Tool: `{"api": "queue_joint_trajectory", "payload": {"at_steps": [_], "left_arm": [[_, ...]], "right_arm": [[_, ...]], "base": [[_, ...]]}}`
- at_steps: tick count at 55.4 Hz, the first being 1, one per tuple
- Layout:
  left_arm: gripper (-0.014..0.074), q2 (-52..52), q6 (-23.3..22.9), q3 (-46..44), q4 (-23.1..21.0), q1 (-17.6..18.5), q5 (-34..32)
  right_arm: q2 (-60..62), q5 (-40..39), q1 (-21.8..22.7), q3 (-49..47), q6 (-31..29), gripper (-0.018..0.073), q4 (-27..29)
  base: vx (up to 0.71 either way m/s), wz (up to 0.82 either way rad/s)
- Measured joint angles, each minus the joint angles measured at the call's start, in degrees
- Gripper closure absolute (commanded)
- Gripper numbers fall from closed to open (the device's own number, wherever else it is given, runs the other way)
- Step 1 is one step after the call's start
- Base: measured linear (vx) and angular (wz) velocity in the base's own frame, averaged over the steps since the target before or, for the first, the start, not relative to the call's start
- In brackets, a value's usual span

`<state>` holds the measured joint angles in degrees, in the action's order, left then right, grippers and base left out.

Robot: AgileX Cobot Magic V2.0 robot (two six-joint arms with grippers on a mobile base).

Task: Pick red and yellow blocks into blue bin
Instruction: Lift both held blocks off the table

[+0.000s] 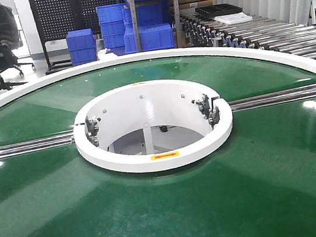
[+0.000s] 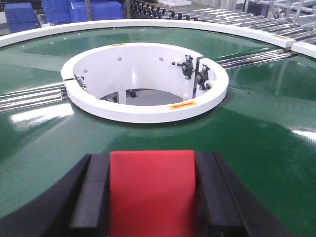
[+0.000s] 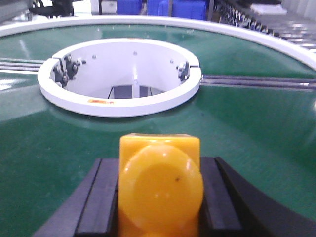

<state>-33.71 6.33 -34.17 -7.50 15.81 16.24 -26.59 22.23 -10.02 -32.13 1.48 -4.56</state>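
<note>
Left gripper (image 2: 153,197) clamps the red cube (image 2: 152,187), left wrist view, green belt (image 2: 256,128) beyond. Right wrist view: right gripper (image 3: 159,202) grips the yellow brick (image 3: 160,185). Front view: white ring (image 1: 157,157) at the belt's centre, blue crates (image 1: 149,37) behind.

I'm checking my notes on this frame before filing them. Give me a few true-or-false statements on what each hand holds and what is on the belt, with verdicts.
1. The left hand grips the red block between its black fingers. True.
2. The right hand is empty. False: it grips the yellow brick, with a round stud facing the wrist camera.
3. The blue crates stand on the green belt. False: they are stacked in the background, beyond the belt's far edge.
4. The white ring sits at the middle of the green belt. True.
</note>
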Motion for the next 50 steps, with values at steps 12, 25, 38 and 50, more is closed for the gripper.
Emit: {"api": "queue_joint_trajectory", "payload": {"at_steps": [12, 25, 38, 50], "left_arm": [[0.0596, 1.22, 0.00, 0.34, 0.00, 0.00, -1.50], [0.0596, 1.22, 0.00, 0.34, 0.00, 0.00, -1.50], [0.0596, 1.22, 0.00, 0.34, 0.00, 0.00, -1.50], [0.0594, 1.22, 0.00, 0.34, 0.00, 0.00, -1.50]], "right_arm": [[2.45, 0.20, 0.00, 0.41, 0.06, 0.0570, -0.12], [2.45, 0.55, 0.00, 0.43, 0.16, 0.0570, -0.12], [2.45, 0.56, 0.00, 0.43, 0.16, 0.0570, -0.12], [2.45, 0.56, 0.00, 0.43, 0.16, 0.0570, -0.12]], "base": [[0.00, 0.00], [0.00, 0.00], [0.00, 0.00], [-0.01, 0.01]]}}
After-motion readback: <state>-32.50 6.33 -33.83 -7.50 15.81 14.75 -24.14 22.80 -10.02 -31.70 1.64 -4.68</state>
